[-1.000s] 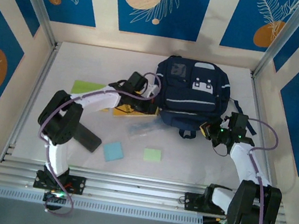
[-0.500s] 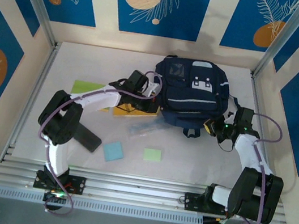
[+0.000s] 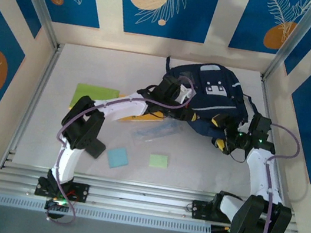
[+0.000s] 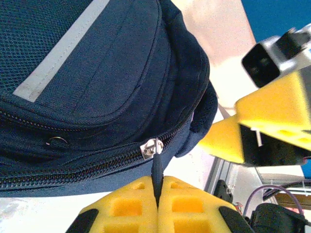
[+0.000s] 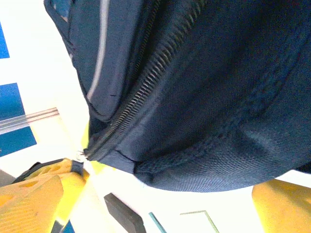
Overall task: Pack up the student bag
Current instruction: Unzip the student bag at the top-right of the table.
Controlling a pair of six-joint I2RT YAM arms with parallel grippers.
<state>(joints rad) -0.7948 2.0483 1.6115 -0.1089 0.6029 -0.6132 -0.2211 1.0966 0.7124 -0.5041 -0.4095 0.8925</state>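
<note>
student bag [image 3: 209, 96] lies upper centre-right of the top view, on the white table [image 3: 52, 129]. left gripper [image 4: 158, 196] is clenched on the bag's black zipper pull [image 4: 156, 170], bottom centre of the left wrist view. right gripper [image 3: 220, 132] is released at the bag's right edge, yellow fingers [image 5: 29, 196] spread wide with the bag's lower edge between them. blue sticky note [image 3: 117, 157] and green sticky note [image 3: 159, 161] lie at lower centre.
</note>
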